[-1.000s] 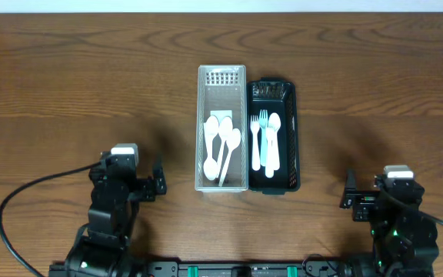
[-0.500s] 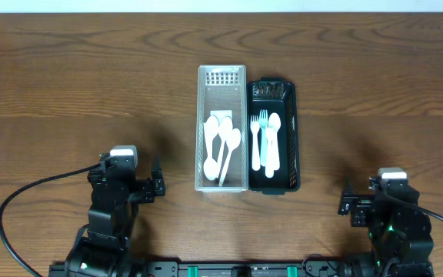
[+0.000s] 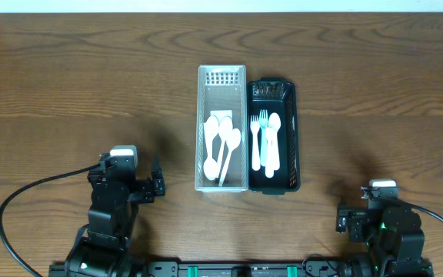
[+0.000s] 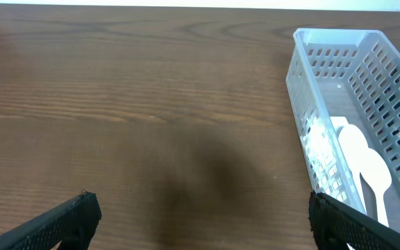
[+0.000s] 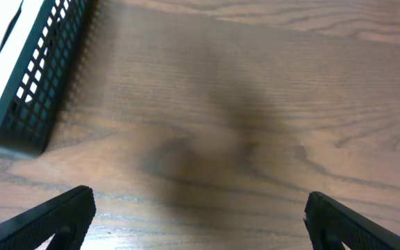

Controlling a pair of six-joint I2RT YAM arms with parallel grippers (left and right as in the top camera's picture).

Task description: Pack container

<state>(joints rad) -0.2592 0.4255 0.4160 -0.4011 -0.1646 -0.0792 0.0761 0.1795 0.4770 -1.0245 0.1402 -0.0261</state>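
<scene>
A white slotted container [image 3: 221, 81] holds three white spoons [image 3: 221, 142] at the table's middle; it also shows in the left wrist view [image 4: 367, 83]. A black mesh container [image 3: 283, 92] beside it on the right holds white forks and a light blue fork [image 3: 266, 142]; its corner shows in the right wrist view [image 5: 37, 90]. My left gripper [image 3: 125, 185] is open and empty over bare wood, left of the white container [image 4: 200, 219]. My right gripper [image 3: 375, 219] is open and empty near the front edge, right of the black container [image 5: 200, 219].
The two containers stand side by side, touching, on a brown wooden table [image 3: 68, 85]. A black cable [image 3: 10, 208] loops from the left arm at the front left. The table's front edge runs just behind both arm bases.
My right gripper has drawn back toward the front edge and slightly left. My left gripper has barely moved. The containers and cutlery have not moved.
</scene>
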